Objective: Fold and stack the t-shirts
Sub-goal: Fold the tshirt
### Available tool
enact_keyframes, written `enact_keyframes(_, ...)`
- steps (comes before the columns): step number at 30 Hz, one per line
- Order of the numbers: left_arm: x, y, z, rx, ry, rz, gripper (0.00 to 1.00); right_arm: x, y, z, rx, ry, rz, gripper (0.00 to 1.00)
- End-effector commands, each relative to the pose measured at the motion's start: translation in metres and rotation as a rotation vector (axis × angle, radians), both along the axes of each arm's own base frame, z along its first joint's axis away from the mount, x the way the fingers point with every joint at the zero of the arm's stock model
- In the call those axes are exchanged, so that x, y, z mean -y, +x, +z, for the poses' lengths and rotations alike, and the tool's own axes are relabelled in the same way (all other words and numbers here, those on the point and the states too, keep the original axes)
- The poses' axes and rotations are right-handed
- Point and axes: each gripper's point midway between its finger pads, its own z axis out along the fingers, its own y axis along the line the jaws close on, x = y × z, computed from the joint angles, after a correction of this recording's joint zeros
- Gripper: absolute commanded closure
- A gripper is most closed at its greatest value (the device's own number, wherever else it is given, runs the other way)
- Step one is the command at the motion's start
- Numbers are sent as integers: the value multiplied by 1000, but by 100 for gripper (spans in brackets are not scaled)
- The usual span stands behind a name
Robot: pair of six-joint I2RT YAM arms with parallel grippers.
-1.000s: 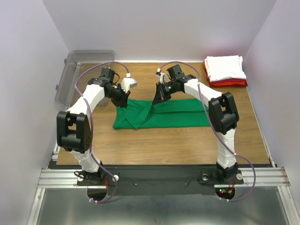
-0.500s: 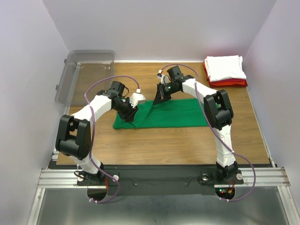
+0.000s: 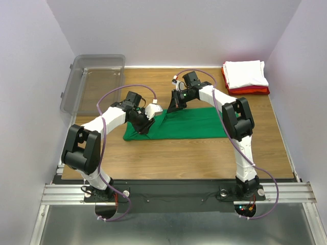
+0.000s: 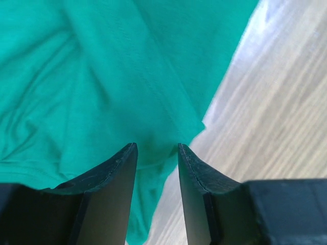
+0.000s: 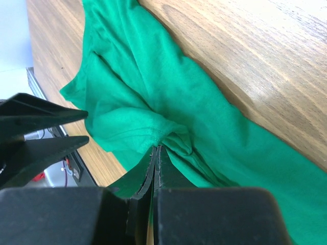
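Observation:
The bright green t-shirt (image 3: 191, 124) lies partly folded on the middle of the wooden table (image 3: 204, 153). My right gripper (image 3: 170, 111) is shut on a bunched fold of it (image 5: 173, 135) at its back left edge. My left gripper (image 3: 144, 127) is open low over the shirt's left end, and cloth (image 4: 102, 76) and bare wood show between its fingers (image 4: 115, 173). The left gripper's fingers also show at the left of the right wrist view (image 5: 46, 130). The folded white t-shirt (image 3: 246, 73) lies on the folded red t-shirt (image 3: 251, 91) at the back right corner.
A clear grey plastic bin (image 3: 92, 80) stands at the back left, partly off the table. Purple walls close in the left, back and right sides. Cables loop above both arms.
My left gripper has moved down and toward the front over the shirt's left end, and now stands open over it. My right gripper has stayed shut on the fold.

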Motion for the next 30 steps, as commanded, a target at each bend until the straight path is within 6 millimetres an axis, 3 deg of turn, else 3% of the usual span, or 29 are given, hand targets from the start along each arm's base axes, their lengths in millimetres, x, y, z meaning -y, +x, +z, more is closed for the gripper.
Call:
enact_keyframes(1,1,15,9,62,-11,46,51,-3,12,1,31,24,-7,99)
enact_keyframes(9,-1,41,9,121,17,120,64,1,22,-9,-1,33,-44,100)
enact_keyframes(20,-1,62,20,174,-6,187,61,5,41,-17,-46,85,-122,99)
enact_keyframes(26,-13,82,42,220,-62,284,59,5,46,-20,-74,100,-169,100)
enact_keyframes(30,-9,82,60,248,-108,266,57,5,50,-21,-73,103,-193,99)
